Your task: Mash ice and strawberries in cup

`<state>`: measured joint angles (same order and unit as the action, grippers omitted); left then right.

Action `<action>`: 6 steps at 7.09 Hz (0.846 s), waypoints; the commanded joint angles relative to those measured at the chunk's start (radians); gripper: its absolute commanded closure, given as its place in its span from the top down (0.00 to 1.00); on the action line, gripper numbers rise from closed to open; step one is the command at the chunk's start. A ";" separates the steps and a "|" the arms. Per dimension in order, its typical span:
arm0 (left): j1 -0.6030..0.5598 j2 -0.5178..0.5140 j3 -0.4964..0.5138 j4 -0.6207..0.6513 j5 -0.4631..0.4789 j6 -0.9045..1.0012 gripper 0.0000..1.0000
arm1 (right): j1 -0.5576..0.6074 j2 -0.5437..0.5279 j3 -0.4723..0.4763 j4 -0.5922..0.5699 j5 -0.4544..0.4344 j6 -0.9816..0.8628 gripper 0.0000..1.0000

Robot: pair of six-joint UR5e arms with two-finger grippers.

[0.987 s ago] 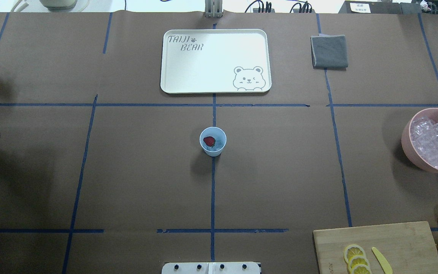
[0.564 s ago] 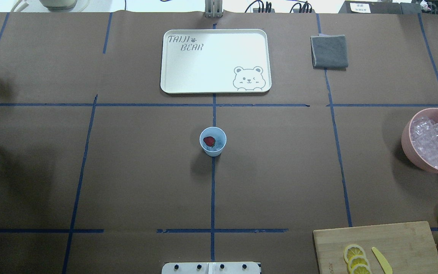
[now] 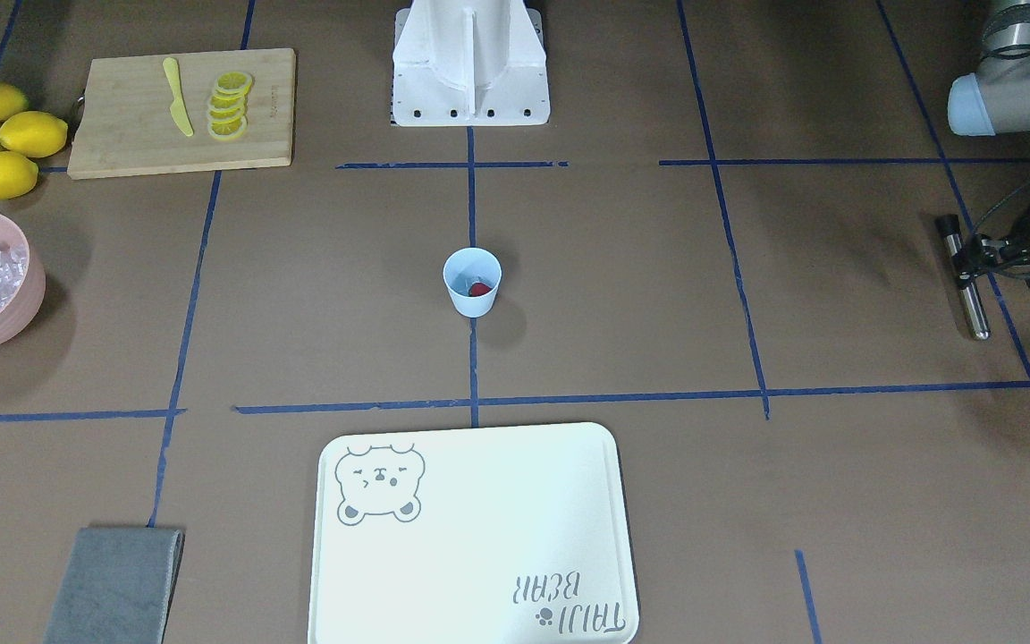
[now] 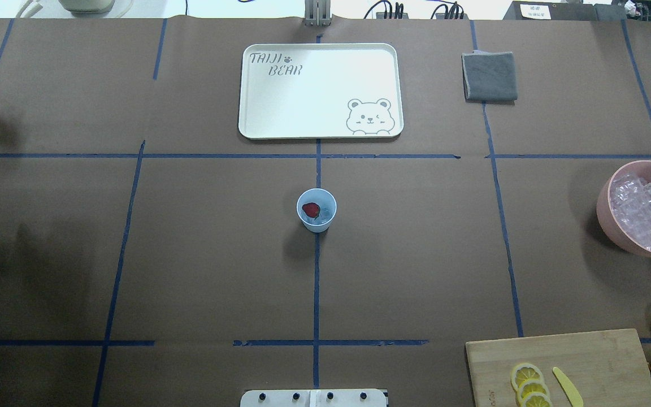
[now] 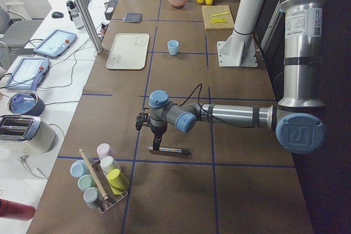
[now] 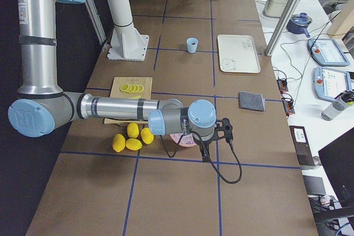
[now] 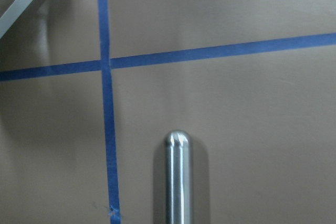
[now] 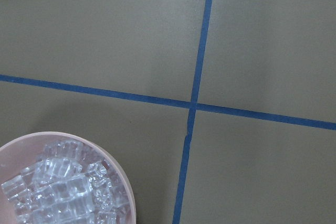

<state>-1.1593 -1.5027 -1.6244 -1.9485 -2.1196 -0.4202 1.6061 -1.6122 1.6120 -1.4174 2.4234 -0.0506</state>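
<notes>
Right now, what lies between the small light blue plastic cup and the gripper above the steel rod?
Nothing; front-facing view shows only bare brown paper and blue tape lines between cup and left gripper.

Overhead: above white robot base (image 4: pixel 314 398), looking forward.
Front: opposite, facing it.
Shared: small light-blue plastic cup (image 4: pixel 317 225), centred.
Wrists: close, downward.

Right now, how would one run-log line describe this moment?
left gripper: open above metal rod, far from cup | right gripper: state unclear, by pink bowl | cup: whole strawberry and ice inside
</notes>
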 commanded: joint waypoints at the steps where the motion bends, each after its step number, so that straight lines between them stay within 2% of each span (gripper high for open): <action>1: -0.107 -0.002 -0.130 0.274 -0.022 0.288 1.00 | 0.000 0.000 -0.001 0.000 -0.007 0.000 0.99; 2: -0.185 -0.001 -0.140 0.323 -0.035 0.385 1.00 | 0.000 0.000 -0.001 -0.002 -0.006 0.000 0.99; 4: -0.386 0.001 -0.060 0.359 -0.254 0.533 1.00 | 0.000 -0.002 -0.003 0.000 -0.006 -0.002 0.99; 5: -0.411 0.002 -0.017 0.364 -0.290 0.535 1.00 | 0.000 -0.003 -0.003 -0.002 -0.003 -0.002 0.99; 6: -0.410 -0.002 0.030 0.352 -0.287 0.531 1.00 | 0.000 -0.011 0.006 -0.002 0.011 0.001 0.99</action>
<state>-1.5473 -1.5023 -1.6494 -1.5940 -2.3800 0.1014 1.6061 -1.6166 1.6112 -1.4184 2.4230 -0.0513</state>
